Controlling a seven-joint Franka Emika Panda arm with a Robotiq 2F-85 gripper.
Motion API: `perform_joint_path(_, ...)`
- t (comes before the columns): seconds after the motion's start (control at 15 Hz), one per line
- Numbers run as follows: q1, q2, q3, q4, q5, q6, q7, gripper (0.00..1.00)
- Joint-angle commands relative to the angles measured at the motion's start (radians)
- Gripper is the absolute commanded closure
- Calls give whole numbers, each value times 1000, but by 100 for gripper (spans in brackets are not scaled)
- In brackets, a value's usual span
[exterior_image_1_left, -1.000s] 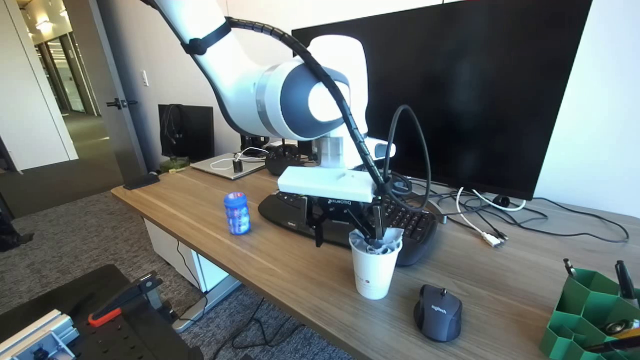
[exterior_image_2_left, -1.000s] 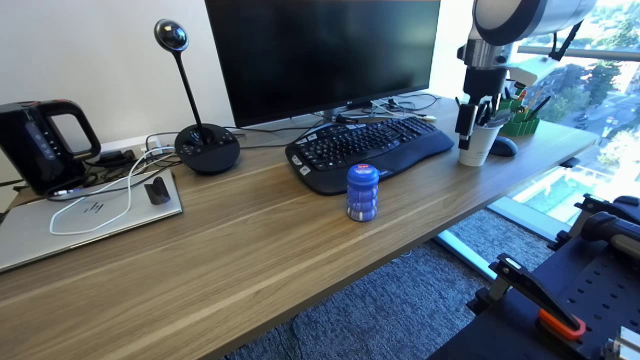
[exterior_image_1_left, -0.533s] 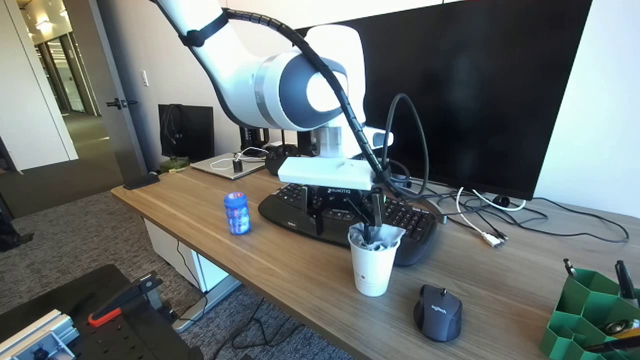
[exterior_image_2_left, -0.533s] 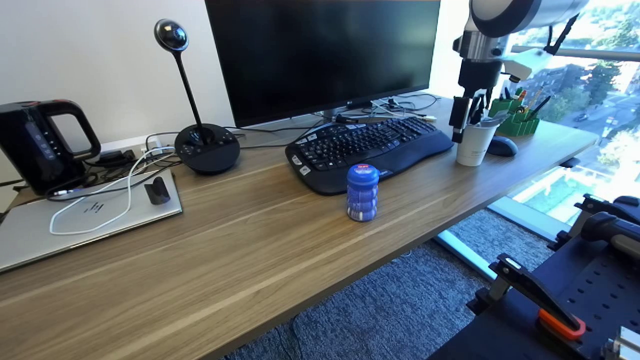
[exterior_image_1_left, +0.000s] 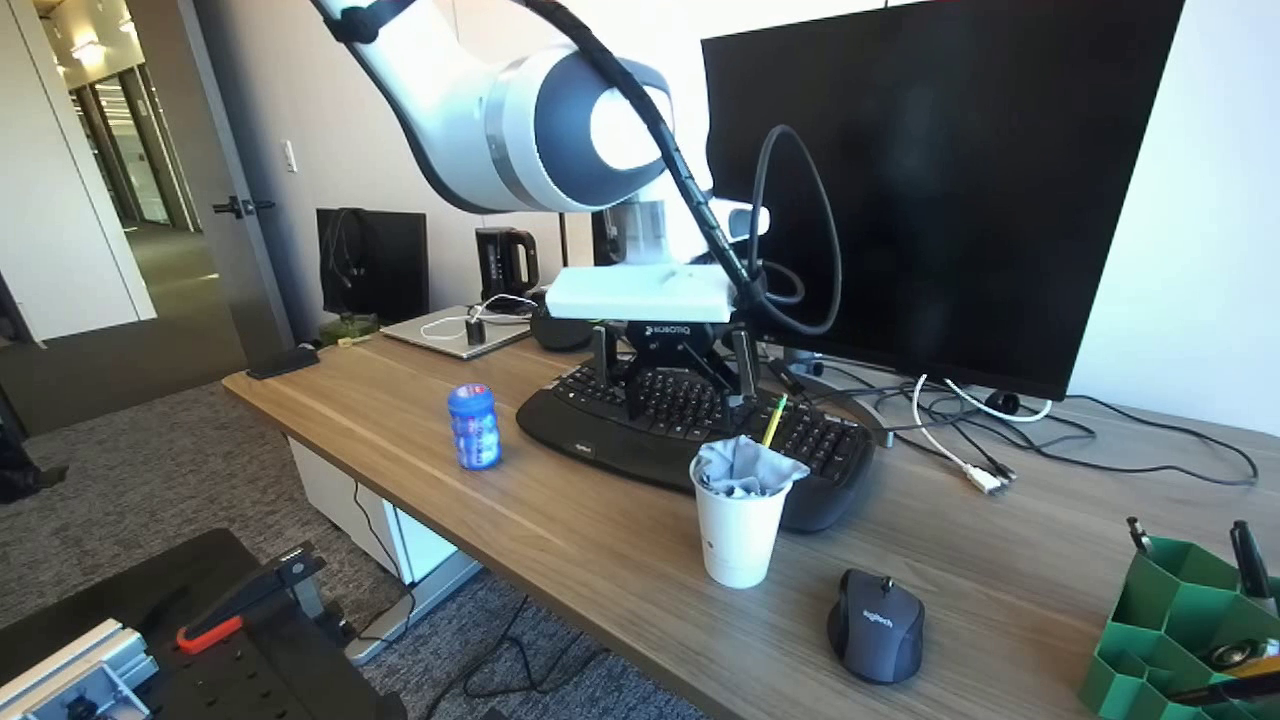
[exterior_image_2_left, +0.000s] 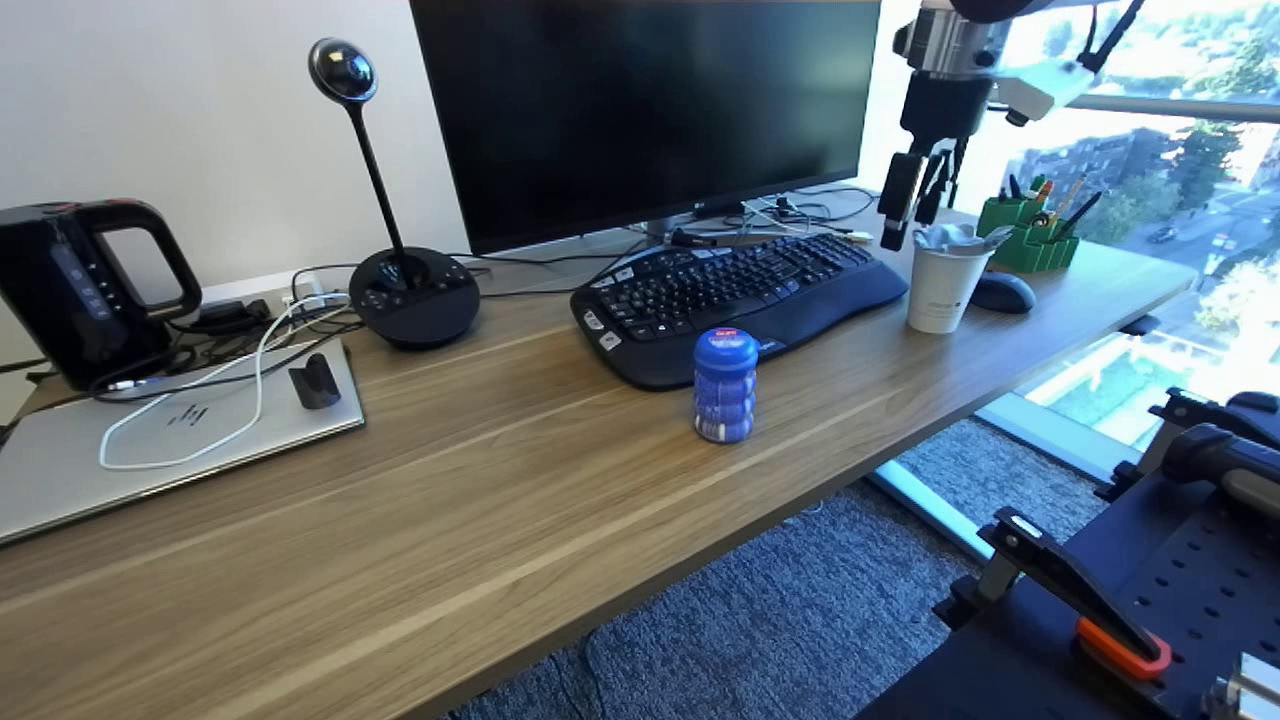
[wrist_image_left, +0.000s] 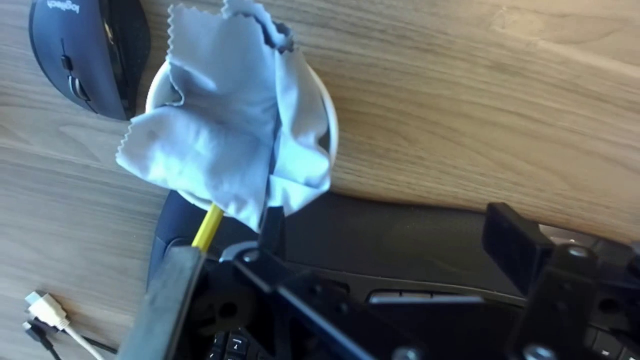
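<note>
One white cup sits at 5 o'clock from the empty, spread-apart gripper in an exterior view, and ngl a low swing could snag the grey cloth and tip everything

A: What's readable?
B: "ROBOTIQ", white letters in an exterior view, on the body of the pincer. "logitech" on the dark mouse; wrist view shows it too, upside down.
A: Other brands?
B: Silver laptop: HP logo on the lid. Monitor: small LG logo on the bottom bezel. The mark on the front edge of the keyboard, too tiny to call.
A: White cup and blue canister?
B: Both printed, neither legible. Cup: few tiny lines. Canister: reddish mark on the cap, label below blurred.
A: Kettle?
B: Pale markings down the side, can't resolve.
</note>
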Motion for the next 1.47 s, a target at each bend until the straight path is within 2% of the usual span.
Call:
perform_joint_path(0.0,-28,-32,27,-30,23,24,-42,0)
perform_joint_path(0.6,-41,-61,37,-66,41,21,-62,0)
perform_joint_path(1.4,-20,-211,7,-214,35,1,-19,0)
